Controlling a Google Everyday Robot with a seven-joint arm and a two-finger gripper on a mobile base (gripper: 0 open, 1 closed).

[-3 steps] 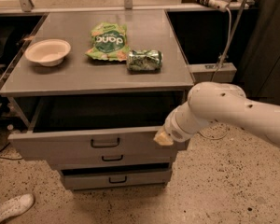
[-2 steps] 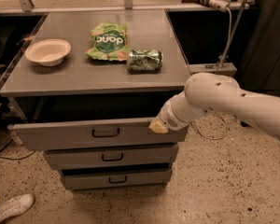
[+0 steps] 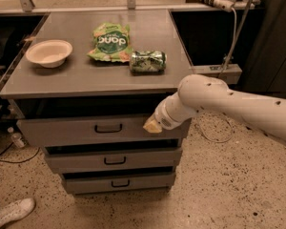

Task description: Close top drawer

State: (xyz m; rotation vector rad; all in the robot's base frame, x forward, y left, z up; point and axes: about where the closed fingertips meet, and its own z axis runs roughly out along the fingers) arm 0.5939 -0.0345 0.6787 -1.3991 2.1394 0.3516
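Note:
The top drawer [image 3: 76, 130] is a wide grey metal drawer with a small black loop handle [image 3: 108, 128] at its centre. It is the uppermost of three and stands out only slightly beyond the two below. My white arm reaches in from the right. The gripper [image 3: 152, 125] rests against the right part of the drawer's front panel, right of the handle.
On the cabinet top [image 3: 86, 75] lie a beige bowl [image 3: 48, 53], a green chip bag [image 3: 110, 42] and a green can [image 3: 148, 61] on its side. The middle drawer [image 3: 114, 160] and bottom drawer [image 3: 119, 182] are below. A white shoe [image 3: 12, 211] lies on the floor at lower left.
The top drawer has slid inward from well pulled out to partly open. My arm and gripper have moved with it toward the cabinet.

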